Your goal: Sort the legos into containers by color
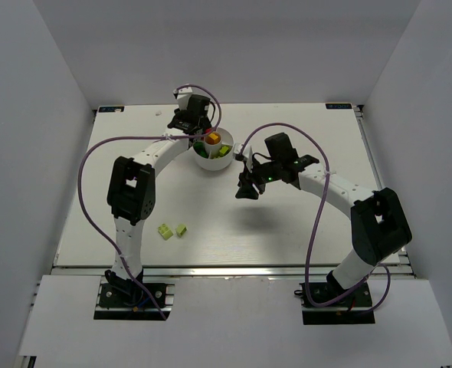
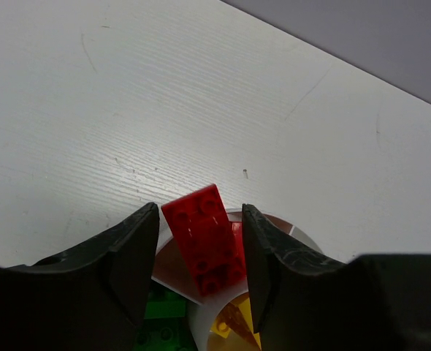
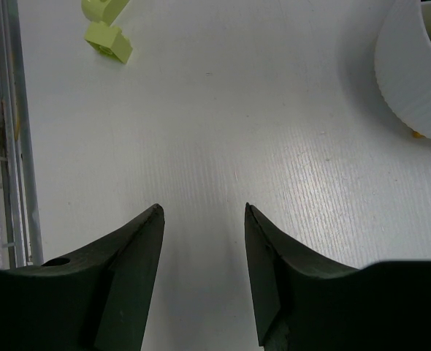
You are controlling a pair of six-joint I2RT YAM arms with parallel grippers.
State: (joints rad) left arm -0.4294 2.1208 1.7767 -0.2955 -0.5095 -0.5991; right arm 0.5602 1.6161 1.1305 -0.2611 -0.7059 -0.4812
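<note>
While the overhead view looks down on the bench, the left arm rises from its base at the near edge and bends right. This puts the left gripper over the far-left rim of the dish. The right arm arches in from the near right corner. The right gripper points down above bare bench just to the near-right of the dish. The dish stands close to the far edge, about midway between the side edges. A yellow brick sits in its central cup and a lime-green brick in the wedge to the right. Two pale bricks lie side by side toward the near edge, left of middle, well apart from the dish.

From the left wrist, the jaws stand apart with a red brick tilted between them, its lower end down inside the dish. A strip of white rim shows between the left finger and the brick, so it is not clamped (whether the right finger touches it I cannot tell). Dark green bricks lie in the neighbouring wedge, and yellow shows in the cup.

From the right wrist, the jaws stand apart over bare bench. The dish wall fills the upper right corner of the view. The two pale bricks lie at upper left, beside the bench's metal rail.
</note>
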